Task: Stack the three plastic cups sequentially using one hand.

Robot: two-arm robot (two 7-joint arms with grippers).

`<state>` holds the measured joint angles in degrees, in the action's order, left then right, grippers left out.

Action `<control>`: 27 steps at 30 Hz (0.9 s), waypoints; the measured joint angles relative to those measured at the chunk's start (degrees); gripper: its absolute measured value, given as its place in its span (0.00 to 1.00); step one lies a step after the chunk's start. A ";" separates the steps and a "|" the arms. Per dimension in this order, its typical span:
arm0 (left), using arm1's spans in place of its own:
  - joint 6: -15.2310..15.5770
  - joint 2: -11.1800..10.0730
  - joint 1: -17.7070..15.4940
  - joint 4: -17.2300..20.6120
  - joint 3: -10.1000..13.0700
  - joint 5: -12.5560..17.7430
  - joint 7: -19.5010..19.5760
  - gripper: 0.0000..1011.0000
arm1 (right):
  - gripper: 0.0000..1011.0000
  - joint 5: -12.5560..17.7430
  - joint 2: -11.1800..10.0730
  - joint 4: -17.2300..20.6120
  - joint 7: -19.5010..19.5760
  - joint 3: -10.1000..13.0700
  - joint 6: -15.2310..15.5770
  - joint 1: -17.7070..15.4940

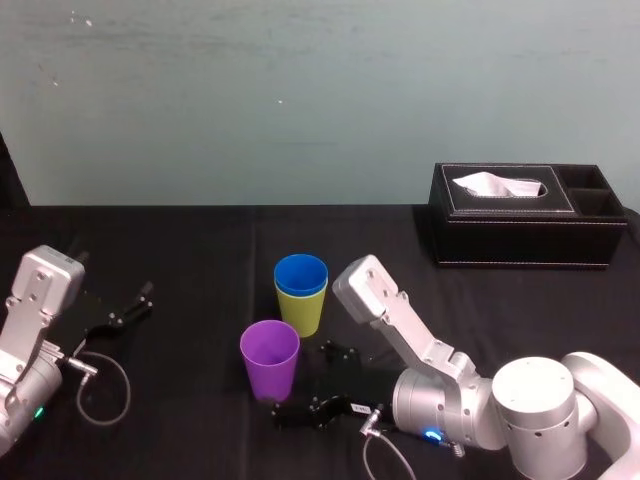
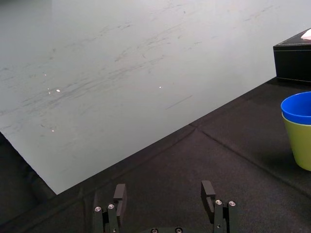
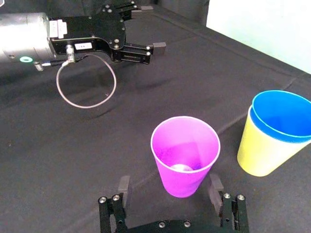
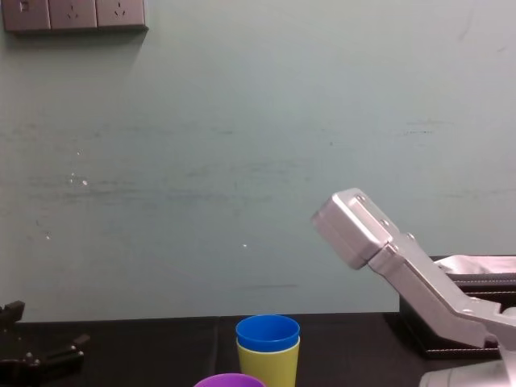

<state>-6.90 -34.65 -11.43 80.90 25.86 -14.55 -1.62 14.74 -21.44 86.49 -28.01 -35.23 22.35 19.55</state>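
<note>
Straddling the lower part of the purple cup (image 3: pixel 184 153), the right gripper (image 3: pixel 169 184) has its fingers (image 3: pixel 215 184) spread wide, one on each side, with a gap showing at each; it grips nothing. Beyond one fingertip, near the purple cup but apart from it, the blue cup (image 3: pixel 282 114) sits nested inside the yellow-green cup (image 3: pixel 257 153). The left gripper (image 2: pixel 164 193) rests low over the black table (image 2: pixel 233 160), fingers spread and holding nothing.

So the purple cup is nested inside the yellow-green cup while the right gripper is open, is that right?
No: the right wrist view shows the blue cup nested inside the yellow-green cup; the purple cup stands alone. The right gripper is open.
</note>
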 joint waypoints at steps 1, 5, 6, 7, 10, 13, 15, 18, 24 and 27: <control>0.00 0.00 0.00 0.00 0.00 0.00 0.00 0.99 | 0.99 -0.03 0.10 -0.15 0.00 -0.03 -0.07 0.07; 0.00 0.00 0.00 0.00 0.00 0.00 0.00 0.99 | 0.99 -0.13 0.64 -0.96 0.06 -0.16 -0.33 0.40; 0.00 0.00 0.00 0.00 0.00 0.00 0.00 0.99 | 0.99 -0.15 0.85 -1.26 0.13 -0.20 -0.39 0.48; 0.00 0.00 0.00 0.00 0.00 0.00 0.00 0.99 | 0.99 -0.16 0.95 -1.41 0.19 -0.21 -0.43 0.52; 0.00 0.00 0.00 0.00 0.00 0.00 0.00 0.99 | 0.99 -0.20 1.26 -1.83 0.34 -0.24 -0.57 0.62; 0.00 0.00 0.00 0.00 0.00 0.00 0.00 0.99 | 0.99 -0.32 1.76 -2.71 0.45 -0.31 -0.77 0.88; 0.00 0.00 0.00 0.00 0.00 0.00 0.00 0.99 | 0.99 -0.38 2.03 -3.21 0.47 -0.37 -0.85 1.03; 0.00 0.00 0.00 0.00 0.00 0.00 0.00 0.99 | 0.99 -0.50 2.31 -3.57 0.51 -0.43 -0.94 1.14; 0.00 0.00 0.00 0.00 0.00 0.00 0.00 0.99 | 0.99 -0.75 2.65 -3.74 0.79 -0.43 -1.08 1.14; 0.00 0.00 0.00 0.00 0.00 0.00 0.00 0.99 | 0.99 -0.85 2.83 -3.82 0.93 -0.40 -1.20 1.10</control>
<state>-6.90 -34.65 -11.43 80.90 25.86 -14.55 -1.62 13.89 -18.61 82.67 -27.08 -35.63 21.15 20.64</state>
